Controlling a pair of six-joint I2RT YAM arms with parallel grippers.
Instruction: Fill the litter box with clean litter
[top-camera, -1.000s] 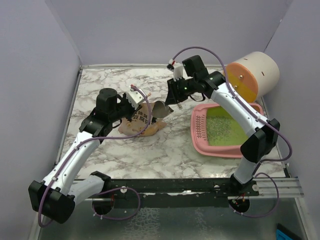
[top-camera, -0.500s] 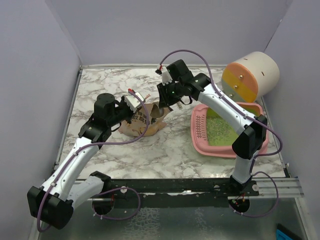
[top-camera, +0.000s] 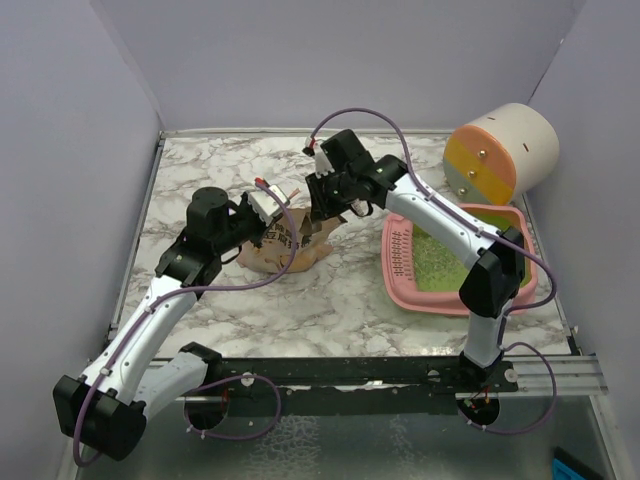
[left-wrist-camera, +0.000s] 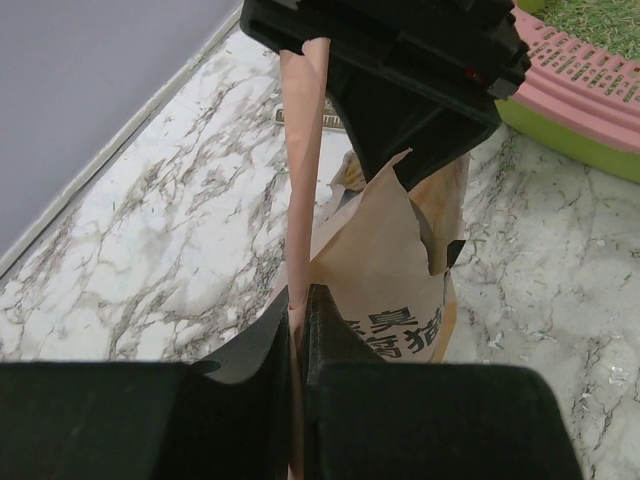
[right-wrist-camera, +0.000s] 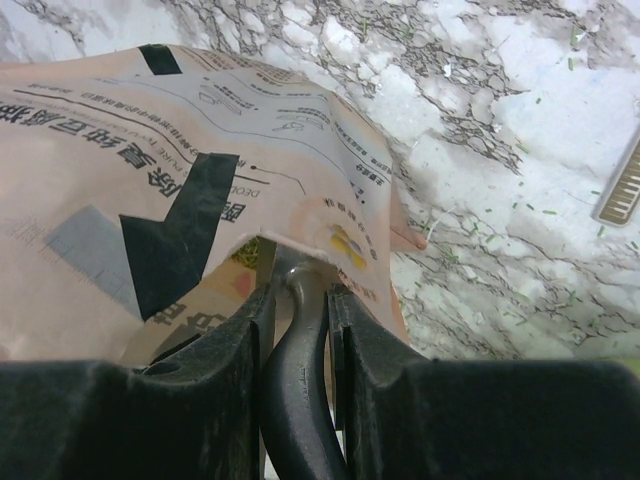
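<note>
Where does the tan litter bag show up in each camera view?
Top external: tan bag lies left of centre.
Left wrist: tan bag at centre, one edge running up the middle.
Right wrist: tan bag fills the upper left.
Shared landmark: marble tabletop, under it in every view.

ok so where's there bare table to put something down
Bare table: the back-left corner behind the left gripper, and the near strip between bag and rail. Crowded: the middle, where the right gripper with its scoop meets the left at the bag, and the right side, with litter box and cylinder.
</note>
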